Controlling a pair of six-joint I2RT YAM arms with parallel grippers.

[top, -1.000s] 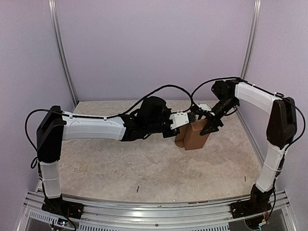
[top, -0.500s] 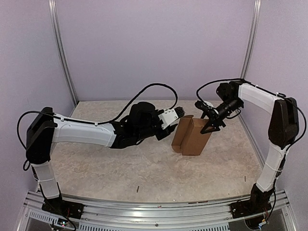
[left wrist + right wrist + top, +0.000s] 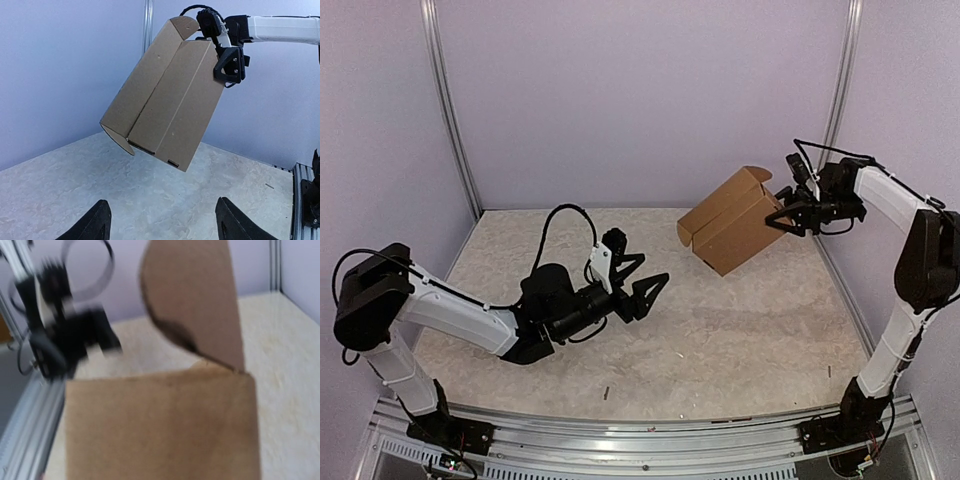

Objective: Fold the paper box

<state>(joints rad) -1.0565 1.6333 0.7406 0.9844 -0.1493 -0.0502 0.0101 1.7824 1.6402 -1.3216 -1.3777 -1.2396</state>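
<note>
Nearest you, the L tool [image 3: 642, 276] is held well above the desk [image 3: 740, 340], its fingers spread wide w/ nothing between them (it points toward the far right). Further back, the paper box [image 3: 732, 222] is up in the air, clear of the desk. It's tilted, w/ its lower end toward the L arm and a rounded tab showing at each end. At the box's upper end the R tool [image 3: 788, 214] pinches the cardboard wall, one finger on the outer face, near the R back corner.
</note>
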